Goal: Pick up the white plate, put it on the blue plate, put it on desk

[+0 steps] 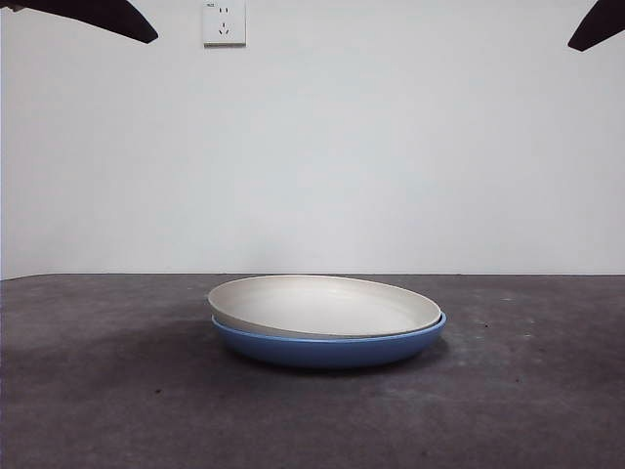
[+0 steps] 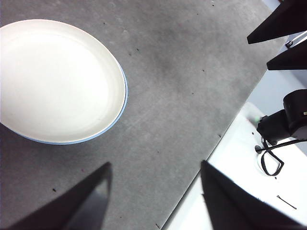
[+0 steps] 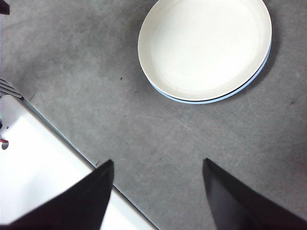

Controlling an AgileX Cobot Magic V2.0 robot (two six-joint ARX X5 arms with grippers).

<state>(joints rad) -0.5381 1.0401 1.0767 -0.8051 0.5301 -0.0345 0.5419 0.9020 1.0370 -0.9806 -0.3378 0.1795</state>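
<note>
Resting tilted, matte cream white plate (image 1: 327, 305) inside glossy blue plate (image 1: 327, 348)

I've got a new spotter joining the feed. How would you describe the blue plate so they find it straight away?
Start at the dark grey desk and find the lone stack of two plates at its middle. The blue plate is the lower one, resting on the desk. Glossy blue, it shows only as a band under the matte white plate nested in it.
</note>
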